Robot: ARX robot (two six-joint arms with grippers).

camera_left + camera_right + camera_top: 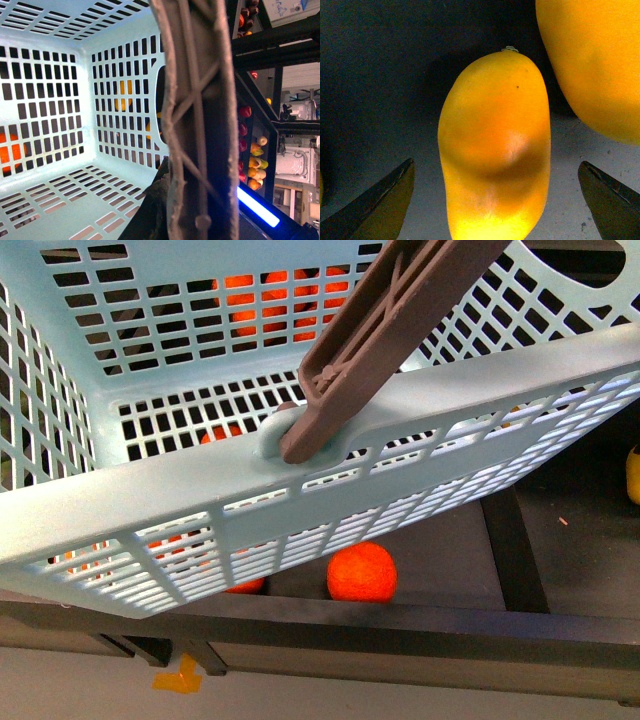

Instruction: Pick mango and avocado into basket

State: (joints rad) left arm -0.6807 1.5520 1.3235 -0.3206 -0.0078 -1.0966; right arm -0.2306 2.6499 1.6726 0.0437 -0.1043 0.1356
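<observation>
**Front view.** The basket (150, 530) is shown tilted and close to the lens, and is cut off at the left, top and right edges. Its brown handle (380, 340) is pivoted on the near rim and runs out of frame at the top. Round orange-red fruits (362, 572) are seen on a dark shelf (560, 560), partly through the lattice and partly below the near wall. Their number cannot be counted. At the far right edge a yellow object (633, 475) is cut by the frame and cannot be identified.

**Left wrist view.** The inside of the basket is shown. Orange and yellow shapes behind its walls are broken up by the slots. The handle fills the centre, blurred and very near. The dark fingers of the left gripper show at the bottom edge on either side of it, closed on the handle. Further right, racks of small mixed fruit (252, 165) are too small to name.

**Right wrist view.** The mango (495, 150) lies on a dark grey surface (380, 100), with its near end cut off by the frame. The right gripper (496, 165) is spread wide. One dark fingertip (380, 200) is seen on either side of the mango, neither touching it, and nothing is held. A second yellow fruit (595, 60) lies just beside the mango and is largely cut off.
</observation>
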